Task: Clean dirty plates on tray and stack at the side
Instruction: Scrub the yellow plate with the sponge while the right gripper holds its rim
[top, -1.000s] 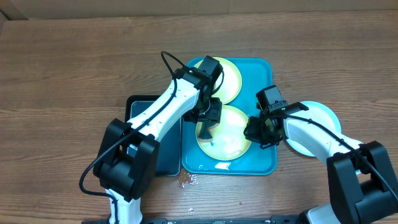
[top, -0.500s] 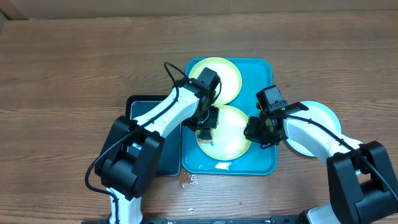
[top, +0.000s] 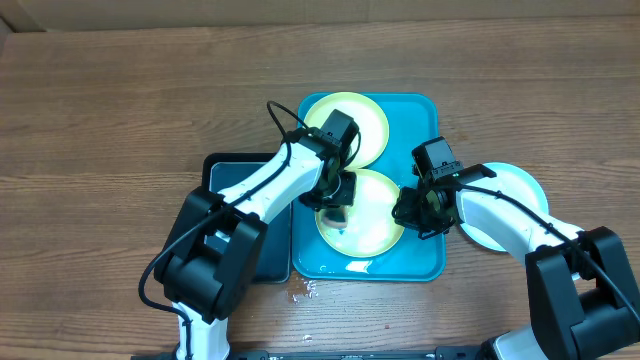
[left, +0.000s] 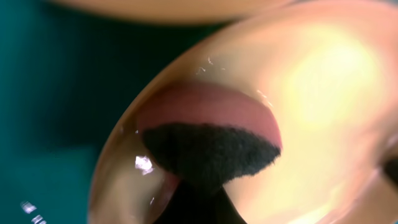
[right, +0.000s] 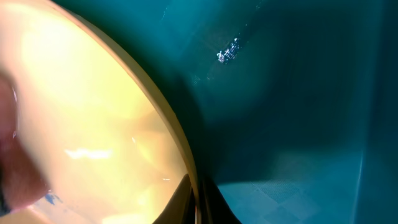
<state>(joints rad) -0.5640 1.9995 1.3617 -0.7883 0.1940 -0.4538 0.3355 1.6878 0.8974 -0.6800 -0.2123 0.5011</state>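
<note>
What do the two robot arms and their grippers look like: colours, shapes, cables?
The left arm and right arm have rounded white links and boxy black joints. The left gripper and right gripper are black. A thin black cable loops along each arm.

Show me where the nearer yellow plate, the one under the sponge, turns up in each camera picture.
Overhead: plate in the tray's near half, mid-picture.
Left wrist: plate fills centre and right, dark sponge pressed on it.
Right wrist: plate fills the left half, its rim in the right gripper at bottom.
Shared landmark: the turquoise tray beside the plate in all three.
</note>
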